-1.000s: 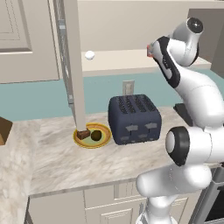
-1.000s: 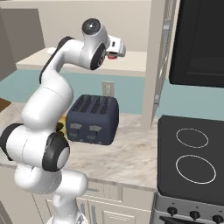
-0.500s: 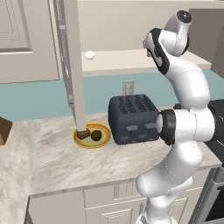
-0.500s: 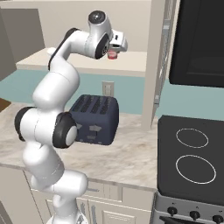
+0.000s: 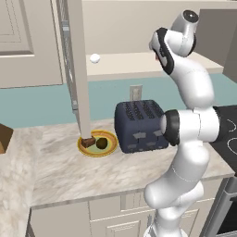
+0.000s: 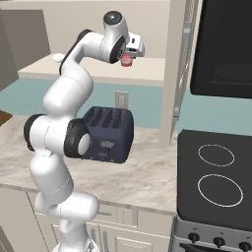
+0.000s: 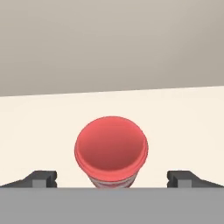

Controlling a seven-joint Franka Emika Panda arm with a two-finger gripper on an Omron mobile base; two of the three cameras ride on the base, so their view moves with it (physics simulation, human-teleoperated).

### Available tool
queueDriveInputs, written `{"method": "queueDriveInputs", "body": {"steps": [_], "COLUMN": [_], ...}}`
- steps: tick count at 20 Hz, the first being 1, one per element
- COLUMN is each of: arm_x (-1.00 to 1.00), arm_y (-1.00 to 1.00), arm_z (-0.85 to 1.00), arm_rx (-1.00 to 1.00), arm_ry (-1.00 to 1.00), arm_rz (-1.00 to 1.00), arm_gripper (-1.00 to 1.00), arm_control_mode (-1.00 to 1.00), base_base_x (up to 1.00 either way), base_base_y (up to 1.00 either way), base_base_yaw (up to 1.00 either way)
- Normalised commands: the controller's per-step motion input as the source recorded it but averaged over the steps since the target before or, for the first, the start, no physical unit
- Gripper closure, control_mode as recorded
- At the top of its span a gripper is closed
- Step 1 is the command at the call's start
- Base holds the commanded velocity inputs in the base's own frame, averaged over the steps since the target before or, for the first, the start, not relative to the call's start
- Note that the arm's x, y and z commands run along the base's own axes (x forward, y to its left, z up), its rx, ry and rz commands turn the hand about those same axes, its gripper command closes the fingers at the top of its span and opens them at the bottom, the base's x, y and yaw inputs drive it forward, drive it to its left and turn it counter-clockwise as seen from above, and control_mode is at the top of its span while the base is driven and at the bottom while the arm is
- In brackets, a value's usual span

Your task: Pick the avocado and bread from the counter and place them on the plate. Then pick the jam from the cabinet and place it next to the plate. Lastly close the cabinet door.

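The claw (image 7: 112,178) has swung in closer to the jam (image 7: 111,151) than it was a moment ago. It is wide open and holds nothing. One finger tip (image 7: 41,178) sits on each side of the little red jar, and neither one touches it. The jar stands upright on the pale shelf (image 7: 175,113) of the cabinet (image 6: 179,64), right in front of the claw and in the middle of the gap.

From the right base view, the claw (image 6: 130,55) is up high at the shelf with the jam (image 6: 127,61) just under it.

Far below the claw, on the bench (image 5: 69,166), the plate (image 5: 109,137) already has the avocado (image 5: 101,143) and the bread (image 5: 88,141) on it. So that part of the job looks done. The toaster (image 5: 139,125) stands just beside the plate.

This looks like the step of grabbing the jam. The claw seems lined up well, so next it likely needs to squeeze shut on the jar. The cabinet door (image 5: 78,69) hangs open, off to the side of the claw, and is not yet shut. A white ball (image 5: 95,58) also rests on the shelf, well apart from the jar.
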Motion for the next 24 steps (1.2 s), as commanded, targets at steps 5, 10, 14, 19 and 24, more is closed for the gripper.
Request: {"method": "queueDriveInputs", "body": {"steps": [5, 10, 14, 19, 24], "arm_x": [0.17, 0.09, 0.03, 0.05, 0.05], "arm_y": [0.00, 0.00, 0.00, 0.00, 0.00], "arm_z": [-0.05, -0.08, -0.05, -0.07, -0.12], "arm_rx": [0.00, 0.00, 0.00, 0.00, 0.00], "arm_ry": [0.00, 0.00, 0.00, 0.00, 0.00], "arm_rz": [0.00, 0.00, 0.00, 0.01, 0.00], "arm_gripper": [-1.00, -1.00, -1.00, -1.00, -1.00], "arm_control_mode": [-1.00, -1.00, -1.00, -1.00, -1.00], "base_base_x": [0.00, 0.00, 0.00, 0.00, 0.00], "base_base_y": [0.00, 0.00, 0.00, 0.00, 0.00], "base_base_yaw": [0.00, 0.00, 0.00, 0.00, 0.00]}}
